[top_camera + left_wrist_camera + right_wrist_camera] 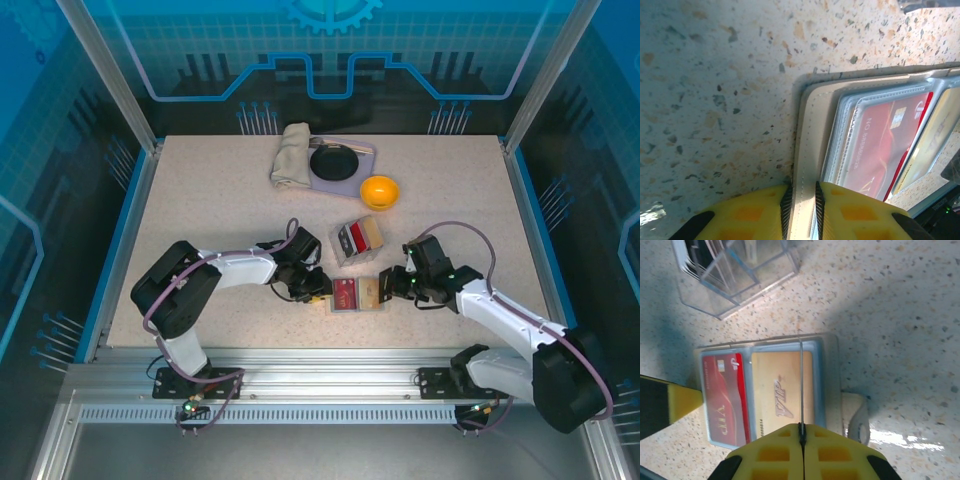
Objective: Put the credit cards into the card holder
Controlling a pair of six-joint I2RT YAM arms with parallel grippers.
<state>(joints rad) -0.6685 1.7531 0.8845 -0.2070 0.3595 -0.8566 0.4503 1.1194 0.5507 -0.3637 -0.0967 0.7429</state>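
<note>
The card holder (356, 293) lies open on the table, cream outside and grey-blue inside. A red card (722, 396) sits in its left sleeve and a gold card (777, 390) in its right sleeve. My left gripper (801, 192) is shut on the holder's cream outer edge (807, 145), at the holder's left end in the top view (318, 296). My right gripper (801, 427) is shut on a thin card (801, 380) seen edge-on. It holds that card upright over the gold card, at the holder's right end (388, 287). The held card's face is black.
A clear box (357, 238) with upright cards stands just behind the holder, close to both grippers (735, 275). Farther back are an orange bowl (380, 191), a black dish (333, 162) and a folded cloth (292, 155). The holder's strap (857, 415) sticks out on its right.
</note>
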